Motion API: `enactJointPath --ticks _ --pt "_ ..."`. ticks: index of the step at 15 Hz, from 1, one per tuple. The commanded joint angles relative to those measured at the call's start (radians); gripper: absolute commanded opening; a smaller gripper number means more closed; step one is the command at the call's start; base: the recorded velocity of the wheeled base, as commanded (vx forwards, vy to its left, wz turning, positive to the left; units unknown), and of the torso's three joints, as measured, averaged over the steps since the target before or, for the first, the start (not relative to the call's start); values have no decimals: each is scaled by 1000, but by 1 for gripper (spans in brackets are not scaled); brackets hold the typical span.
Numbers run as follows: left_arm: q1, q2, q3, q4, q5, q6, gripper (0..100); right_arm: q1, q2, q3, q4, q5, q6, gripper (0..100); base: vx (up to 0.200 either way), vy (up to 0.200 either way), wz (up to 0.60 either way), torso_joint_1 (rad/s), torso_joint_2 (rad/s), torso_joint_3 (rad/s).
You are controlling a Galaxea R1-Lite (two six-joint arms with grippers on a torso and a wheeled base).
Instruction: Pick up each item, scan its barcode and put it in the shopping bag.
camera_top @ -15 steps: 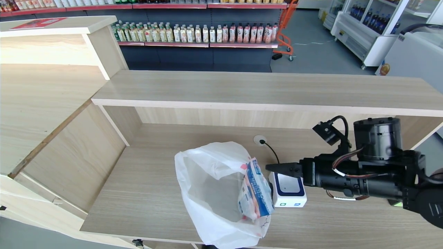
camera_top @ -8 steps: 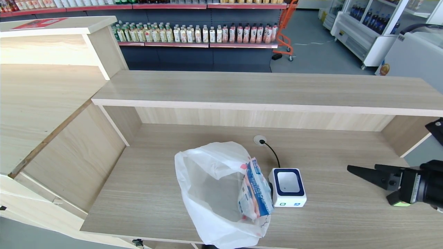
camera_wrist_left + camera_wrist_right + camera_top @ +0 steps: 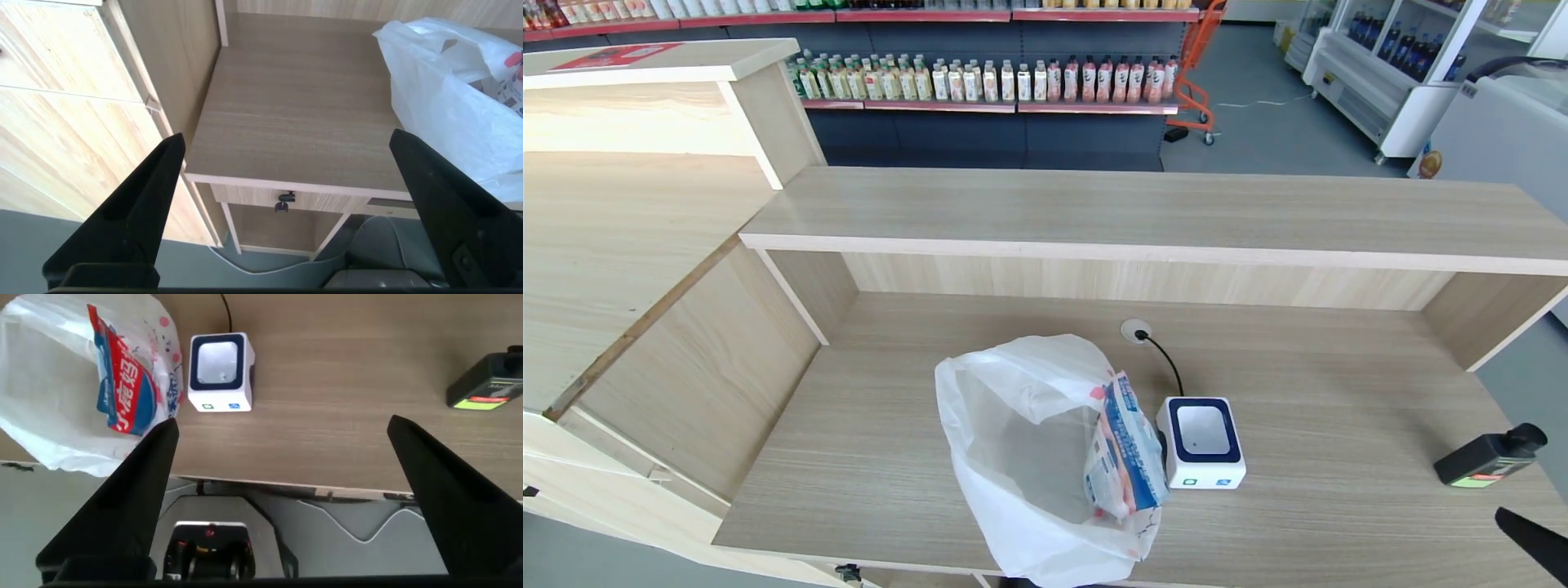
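A white plastic shopping bag [image 3: 1021, 441] stands open near the counter's front edge, with a blue, red and white packet [image 3: 1129, 447] leaning inside its right side. Just right of it sits the white barcode scanner [image 3: 1201, 442] with a dark-rimmed window. A black bottle [image 3: 1490, 457] with a green label lies on its side at the counter's far right. One finger [image 3: 1535, 541] of my right gripper pokes in at the front right corner. My right gripper [image 3: 282, 498] hangs open and empty off the front edge, before the scanner [image 3: 219, 371], packet [image 3: 122, 380] and bottle [image 3: 490, 380]. My left gripper [image 3: 286, 220] is open and empty, off the counter's front left corner, near the bag [image 3: 458, 90].
The scanner's black cable [image 3: 1164, 359] runs back to a hole in the counter. A raised wooden ledge [image 3: 1143, 212] borders the back and wooden side panels [image 3: 703, 367] the left. Bare counter lies between scanner and bottle.
My right arm has drawn back from above the scanner, rightward and toward the front edge, uncovering the black bottle. The bag, packet and scanner have not moved.
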Motion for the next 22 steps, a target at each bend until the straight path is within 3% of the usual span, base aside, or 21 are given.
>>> enactJointPath --ticks 1,4,7,18,22 --pt "0 0 0 0 1 0 100 -15 -238 111 37 -50 -3 100 0 0 0 0 0 0" --pt "0 0 0 0 1 0 100 -43 -341 153 63 -50 -7 100 0 0 0 0 0 0" --pt "0 0 0 0 1 0 100 -43 -599 266 96 -54 -37 100 0 0 0 0 0 0" --pt "0 0 0 0 1 -2 100 -40 -608 262 104 -83 -41 100 0 0 0 0 0 0" --pt "0 0 0 0 1 1 100 -40 -608 262 103 -83 -44 100 0 -200 0 2 -2 5"
